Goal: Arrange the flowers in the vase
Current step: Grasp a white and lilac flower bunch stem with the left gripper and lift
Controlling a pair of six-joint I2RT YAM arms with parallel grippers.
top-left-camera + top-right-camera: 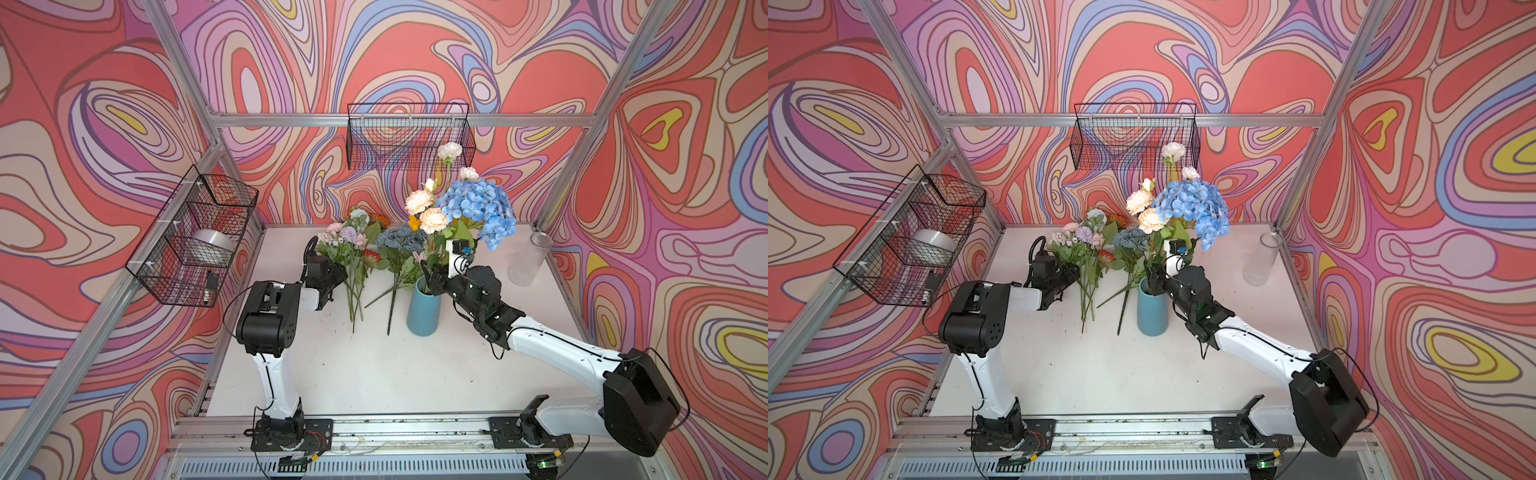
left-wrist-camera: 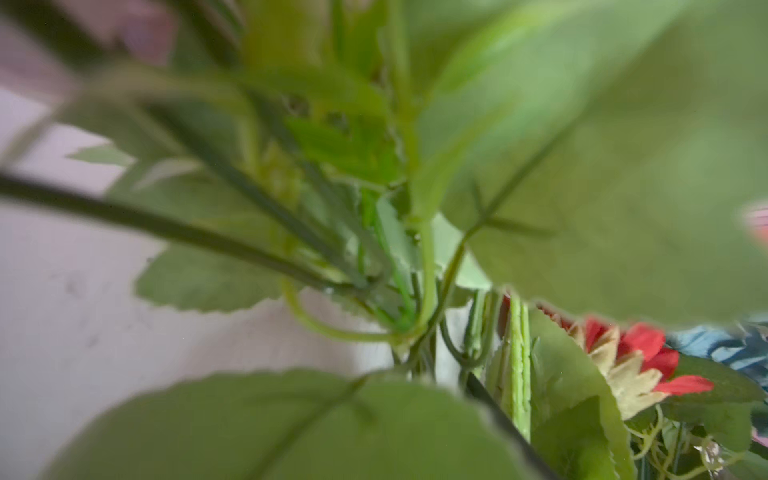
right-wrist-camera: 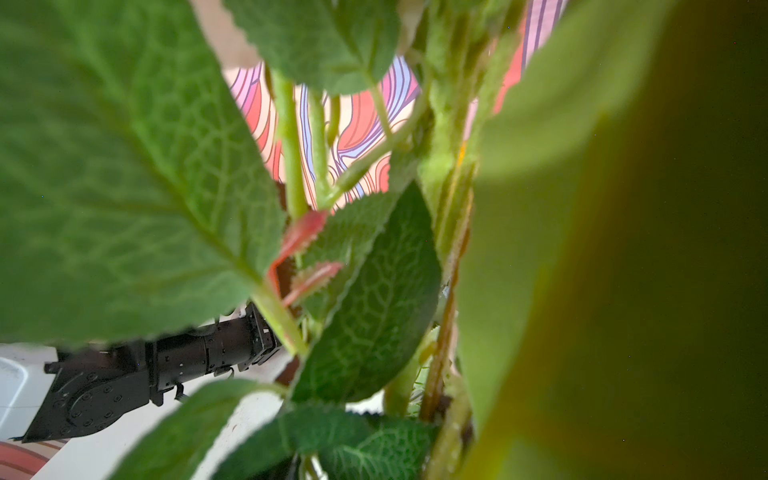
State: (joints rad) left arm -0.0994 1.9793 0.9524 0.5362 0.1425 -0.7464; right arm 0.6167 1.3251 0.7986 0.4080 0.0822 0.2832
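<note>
While the right gripper (image 1: 429,279) sits at the mouth of the part-filled blue vase (image 1: 424,316) mid-frame and the left gripper (image 1: 337,275) is buried among loose flowers (image 1: 351,249) lying just left, we cannot tell either's grip and fear a tangled lift tipping the vase.

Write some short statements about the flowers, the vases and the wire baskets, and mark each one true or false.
1. The blue hydrangea stands in the blue vase. True.
2. The clear glass vase holds flowers. False: it is empty.
3. Loose flowers lie on the table left of the blue vase. True.
4. The silver round object sits on the table. False: it is in the side basket on the left.
5. The blue vase lies on its side. False: it stands upright.
6. The right gripper is at the stems just above the blue vase's mouth. True.
</note>
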